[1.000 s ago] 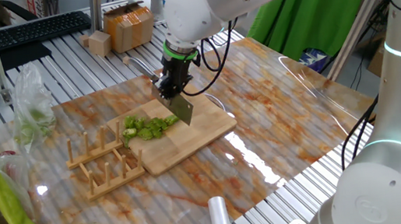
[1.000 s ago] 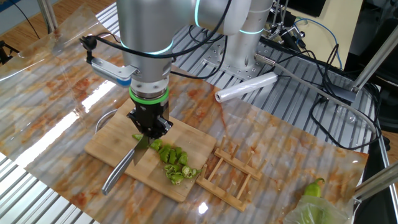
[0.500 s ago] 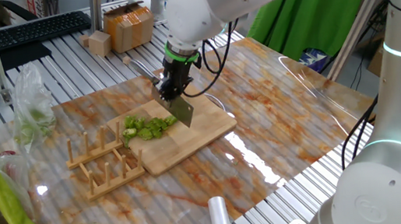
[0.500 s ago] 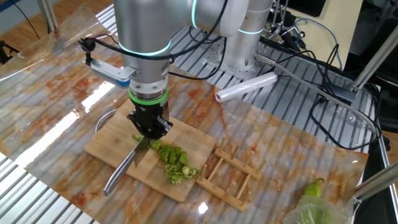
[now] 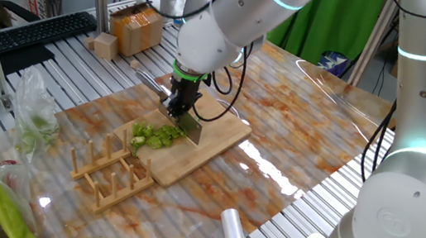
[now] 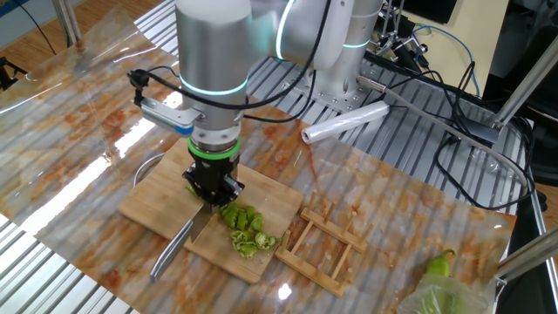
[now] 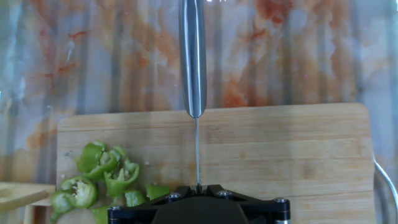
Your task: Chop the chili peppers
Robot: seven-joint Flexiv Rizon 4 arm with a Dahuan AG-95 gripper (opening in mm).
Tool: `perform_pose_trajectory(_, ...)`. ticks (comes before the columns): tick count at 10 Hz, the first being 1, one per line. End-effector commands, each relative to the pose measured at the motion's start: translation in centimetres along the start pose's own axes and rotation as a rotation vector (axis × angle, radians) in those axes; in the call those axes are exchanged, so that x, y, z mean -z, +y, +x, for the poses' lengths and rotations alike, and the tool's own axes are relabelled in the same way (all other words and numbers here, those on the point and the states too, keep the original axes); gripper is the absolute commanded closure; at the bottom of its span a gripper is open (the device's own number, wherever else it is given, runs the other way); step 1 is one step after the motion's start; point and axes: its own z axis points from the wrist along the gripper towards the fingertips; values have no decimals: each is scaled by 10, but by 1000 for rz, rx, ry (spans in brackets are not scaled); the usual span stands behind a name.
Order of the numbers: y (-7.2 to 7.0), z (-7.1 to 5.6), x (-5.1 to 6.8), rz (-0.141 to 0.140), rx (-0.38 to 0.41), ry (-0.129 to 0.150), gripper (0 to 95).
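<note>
Cut chili peppers (image 5: 157,135) lie as a heap of bright-green slices on the wooden cutting board (image 5: 216,139). My gripper (image 5: 179,100) is shut on a knife, gripping the blade's back, and the blade (image 5: 192,127) stands edge-down on the board right beside the slices. From the other side the gripper (image 6: 212,187) sits just left of the slices (image 6: 246,230), and the steel handle (image 6: 174,253) sticks out past the board's (image 6: 157,201) edge. The hand view shows the handle (image 7: 193,56), the thin blade edge (image 7: 197,149), the gripper (image 7: 198,186) and the slices (image 7: 102,177) at lower left.
A wooden rack (image 5: 108,171) lies against the board's left end. Plastic bags holding big yellow-green peppers (image 5: 2,224) sit at the table's left. A roll of plastic film (image 6: 344,122) lies near the arm's base. One green pepper (image 6: 438,262) pokes from a bag.
The gripper has come down and shifted slightly toward the slices, carrying the knife; the blade now stands steeper, with its edge on the board.
</note>
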Motion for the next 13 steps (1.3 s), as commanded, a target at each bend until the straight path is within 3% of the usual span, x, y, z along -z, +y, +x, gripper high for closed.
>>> perform_pose_trajectory(1, 1, 1, -6, -17, -7, 6, 950)
perform_pose_trajectory(3, 0, 2, -1, -27, -28, 21, 950)
perform_pose_trajectory(4, 1, 4, 2, -46, -50, 25, 950)
perform_pose_trajectory(6, 4, 5, 6, -81, -98, 12, 950)
perform_pose_trajectory(8, 16, 2, 7, -98, -126, -6, 950)
perform_pose_trajectory(10, 17, 2, 7, -71, -94, -26, 950)
perform_pose_trajectory(11, 17, 2, 6, -16, -52, -62, 950)
perform_pose_trajectory(13, 15, 2, 6, 6, -29, -92, 950)
